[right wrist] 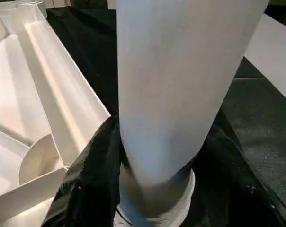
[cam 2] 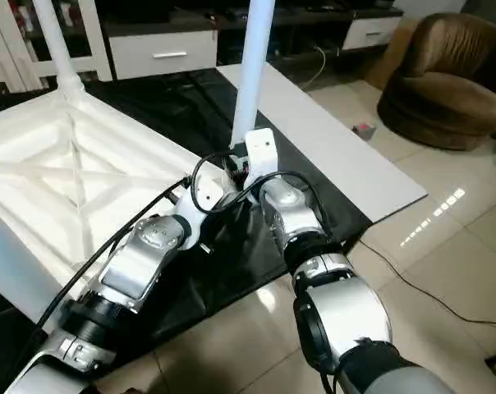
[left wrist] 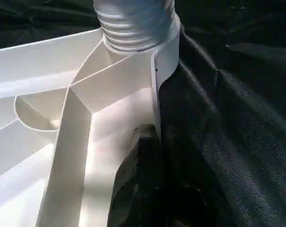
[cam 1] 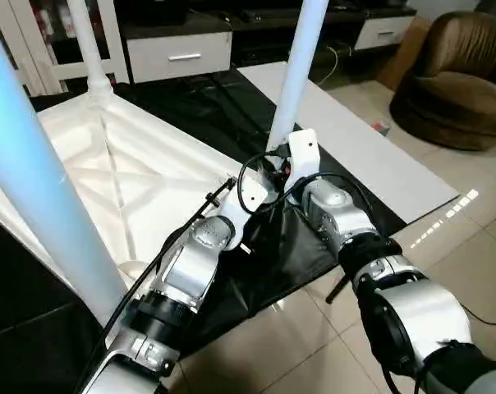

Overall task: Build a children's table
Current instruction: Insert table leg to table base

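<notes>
We see the table top (cam 1: 108,172) lying underside up on a cloth (cam 1: 256,271) spread over the floor (cam 1: 453,254). Three legs stand upright in its corners: one nearest us at left (cam 1: 43,205), one behind (cam 1: 88,45), one at right (cam 1: 297,74). Both grippers meet at the right leg's base. An armchair (cam 1: 457,78) stands far right, a drawer unit (cam 1: 178,53) behind.

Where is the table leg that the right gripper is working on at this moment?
In the head views the leg stands upright in the tabletop's corner socket nearest the right gripper, on the black sheet, with the long white board just beyond.
</notes>
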Controlling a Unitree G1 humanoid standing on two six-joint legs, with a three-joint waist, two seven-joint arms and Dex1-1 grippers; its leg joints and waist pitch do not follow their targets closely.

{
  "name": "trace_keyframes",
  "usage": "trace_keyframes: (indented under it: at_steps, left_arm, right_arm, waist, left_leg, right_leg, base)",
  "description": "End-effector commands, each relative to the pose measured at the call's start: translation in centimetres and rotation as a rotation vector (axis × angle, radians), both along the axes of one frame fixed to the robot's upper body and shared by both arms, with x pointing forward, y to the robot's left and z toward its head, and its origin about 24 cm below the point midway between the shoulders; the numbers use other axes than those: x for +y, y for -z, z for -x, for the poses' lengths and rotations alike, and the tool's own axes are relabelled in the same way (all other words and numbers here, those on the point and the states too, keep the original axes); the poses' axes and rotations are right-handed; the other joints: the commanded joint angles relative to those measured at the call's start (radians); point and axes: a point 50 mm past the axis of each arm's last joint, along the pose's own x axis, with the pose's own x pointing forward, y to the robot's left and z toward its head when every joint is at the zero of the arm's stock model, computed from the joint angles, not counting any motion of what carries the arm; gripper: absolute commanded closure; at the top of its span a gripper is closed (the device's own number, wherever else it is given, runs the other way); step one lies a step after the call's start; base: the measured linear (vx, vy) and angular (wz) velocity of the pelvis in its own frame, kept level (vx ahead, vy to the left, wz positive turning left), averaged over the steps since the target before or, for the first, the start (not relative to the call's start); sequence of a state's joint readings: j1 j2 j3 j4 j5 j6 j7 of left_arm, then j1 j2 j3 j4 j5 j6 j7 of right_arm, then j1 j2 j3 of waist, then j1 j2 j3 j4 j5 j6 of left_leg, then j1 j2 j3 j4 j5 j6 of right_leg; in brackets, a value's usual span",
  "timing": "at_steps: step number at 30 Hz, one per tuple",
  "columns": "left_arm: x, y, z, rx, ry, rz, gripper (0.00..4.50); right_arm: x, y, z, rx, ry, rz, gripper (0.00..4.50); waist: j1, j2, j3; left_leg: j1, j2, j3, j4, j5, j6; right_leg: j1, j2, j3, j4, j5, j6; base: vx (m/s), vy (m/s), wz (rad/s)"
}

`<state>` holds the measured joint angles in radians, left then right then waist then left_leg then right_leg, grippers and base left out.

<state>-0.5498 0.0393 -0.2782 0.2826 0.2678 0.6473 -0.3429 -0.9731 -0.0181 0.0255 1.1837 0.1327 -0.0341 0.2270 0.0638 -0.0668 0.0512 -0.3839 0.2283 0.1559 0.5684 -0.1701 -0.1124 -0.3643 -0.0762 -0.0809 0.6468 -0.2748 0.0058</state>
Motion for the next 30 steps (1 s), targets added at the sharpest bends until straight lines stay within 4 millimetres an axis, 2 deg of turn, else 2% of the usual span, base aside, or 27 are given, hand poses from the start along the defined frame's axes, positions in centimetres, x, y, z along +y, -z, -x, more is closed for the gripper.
trace_keyframes:
  at_steps: [1,4,6,9,11,12,13,16,19,20,24,25,30]
  left_arm:
    - [-1.3,0.1,0.4,0.000,0.077,0.016,4.50]
    - [-1.2,0.1,0.5,0.001,0.080,0.016,4.50]
    - [-1.1,0.0,0.4,-0.001,0.082,0.014,4.50]
    - [-0.9,-0.1,0.4,-0.006,0.087,0.013,4.50]
    - [-0.4,-0.4,0.1,-0.024,0.095,0.006,4.50]
    - [-0.3,-0.4,0.1,-0.026,0.096,0.005,4.50]
    - [0.1,-0.6,-0.1,-0.033,0.097,0.000,4.50]
    - [0.7,-0.8,-0.4,-0.043,0.107,-0.012,4.50]
    - [0.9,-0.8,-0.5,-0.041,0.109,-0.014,4.50]
    - [1.0,-0.9,-0.6,-0.042,0.109,-0.015,4.50]
    - [1.4,-1.1,-1.0,-0.043,0.108,-0.021,4.50]
    - [1.5,-1.1,-1.1,-0.043,0.107,-0.022,4.50]
    - [2.7,-1.8,-1.8,-0.062,0.151,-0.035,4.50]
  right_arm:
    - [-1.3,3.9,1.4,0.151,0.032,0.082,2.65]
    - [-1.1,3.6,1.3,0.132,0.015,0.068,2.65]
    - [-1.0,3.3,1.2,0.113,0.002,0.061,1.96]
    - [-0.8,2.7,1.0,0.083,-0.019,0.045,1.85]
    - [-0.7,1.8,0.8,0.036,-0.056,0.029,1.56]
    - [-0.7,1.7,0.8,0.029,-0.062,0.028,1.51]
    - [-0.8,1.3,0.7,0.010,-0.071,0.011,1.47]
    - [-1.2,0.8,0.6,-0.026,-0.096,-0.005,1.13]
    - [-1.4,0.6,0.7,-0.046,-0.112,-0.012,1.02]
    - [-1.4,0.5,0.7,-0.052,-0.119,-0.015,0.81]
    - [-1.7,0.3,1.1,-0.085,-0.163,-0.021,0.52]
    - [-1.8,0.3,1.3,-0.093,-0.178,-0.023,0.31]
    - [-2.6,0.0,2.7,-0.116,-0.249,-0.043,0.06]
  waist:
    - [-0.005,0.009,-0.045]
    - [-0.004,0.006,-0.045]
    - [-0.003,0.005,-0.046]
    - [-0.003,0.004,-0.045]
    - [0.000,0.004,-0.048]
    - [-0.001,0.001,-0.049]
    - [-0.001,0.004,-0.048]
    - [-0.002,0.004,-0.050]
    - [-0.002,0.004,-0.049]
    - [-0.002,0.005,-0.049]
    - [0.002,0.007,-0.047]
    - [0.001,0.007,-0.048]
    - [0.010,0.003,-0.051]
  left_leg:
    - [0.017,0.011,0.012,-0.056,-0.058,0.041]
    - [0.017,0.009,0.016,-0.055,-0.055,0.049]
    - [0.018,0.009,0.018,-0.053,-0.053,0.056]
    - [0.017,0.008,0.020,-0.053,-0.053,0.062]
    - [0.017,0.009,0.021,-0.050,-0.027,0.072]
    - [0.013,0.005,0.021,-0.048,-0.007,0.081]
    - [0.015,0.004,0.024,-0.047,-0.005,0.092]
    - [0.015,0.006,0.024,-0.045,0.005,0.105]
    - [0.015,0.006,0.026,-0.043,0.013,0.116]
    - [0.015,0.006,0.026,-0.044,0.009,0.117]
    - [0.018,0.008,0.028,-0.045,-0.020,0.114]
    - [0.017,0.007,0.027,-0.045,-0.009,0.113]
    - [0.018,0.004,0.025,-0.042,0.026,0.119]
  right_leg:
    - [0.037,-0.054,0.048,-0.073,0.190,-0.208]
    - [0.036,-0.053,0.053,-0.072,0.193,-0.206]
    - [0.034,-0.053,0.055,-0.072,0.197,-0.206]
    - [0.033,-0.053,0.056,-0.072,0.191,-0.206]
    - [0.033,-0.053,0.057,-0.067,0.234,-0.216]
    - [0.036,-0.050,0.057,-0.063,0.262,-0.214]
    - [0.033,-0.050,0.058,-0.064,0.275,-0.217]
    - [0.034,-0.050,0.058,-0.061,0.292,-0.229]
    - [0.032,-0.049,0.059,-0.060,0.309,-0.242]
    - [0.032,-0.049,0.059,-0.061,0.304,-0.246]
    - [0.029,-0.051,0.062,-0.066,0.259,-0.252]
    - [0.031,-0.050,0.061,-0.064,0.265,-0.252]
    - [0.035,-0.047,0.061,-0.062,0.314,-0.237]
  base:
    - [0.000,0.000,0.00]
    - [0.000,0.000,0.00]
    - [0.000,0.000,0.00]
    - [0.000,0.000,0.00]
    - [0.000,0.000,0.00]
    - [0.000,0.000,0.00]
    - [0.000,0.000,0.00]
    - [0.000,0.000,0.00]
    - [0.000,0.000,0.00]
    - [0.000,0.000,0.00]
    - [0.000,0.000,0.00]
    - [0.000,0.000,0.00]
    - [0.000,0.000,0.00]
